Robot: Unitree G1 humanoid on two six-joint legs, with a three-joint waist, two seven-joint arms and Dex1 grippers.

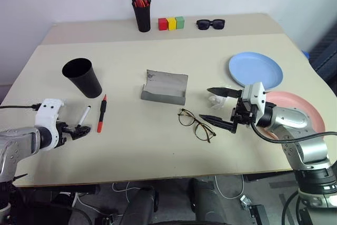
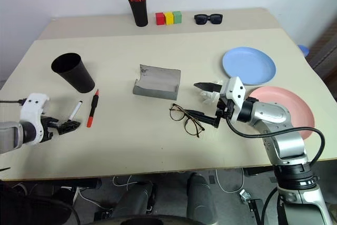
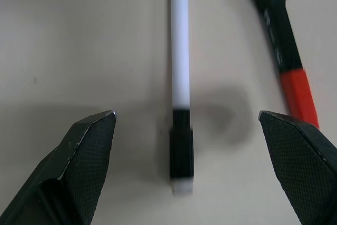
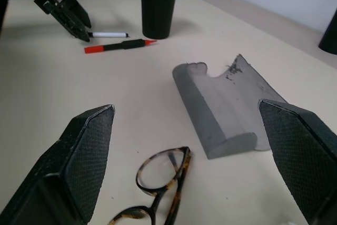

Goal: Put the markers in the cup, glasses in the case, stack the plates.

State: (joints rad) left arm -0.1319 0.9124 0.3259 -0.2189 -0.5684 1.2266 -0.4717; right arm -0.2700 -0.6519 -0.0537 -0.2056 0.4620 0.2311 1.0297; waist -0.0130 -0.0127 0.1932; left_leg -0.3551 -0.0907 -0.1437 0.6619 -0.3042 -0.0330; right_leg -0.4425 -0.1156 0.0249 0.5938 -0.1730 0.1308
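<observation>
Our left gripper [image 1: 80, 130], jaws spread and empty, hovers over the white marker [image 3: 180, 77] lying beside the red marker [image 1: 101, 113] near the cup [image 1: 82, 77]; light, stiff and likely to roll, we judge it best pinched mid-barrel; our right gripper [image 1: 221, 106], also wide open, sits just beside the fragile glasses [image 1: 196, 124].

Silver arms, white wrists (black cables, fingers [image 4: 84, 167]).

L end effector [image 1: 79, 131] open | R end effector [image 1: 220, 108] open, level
</observation>
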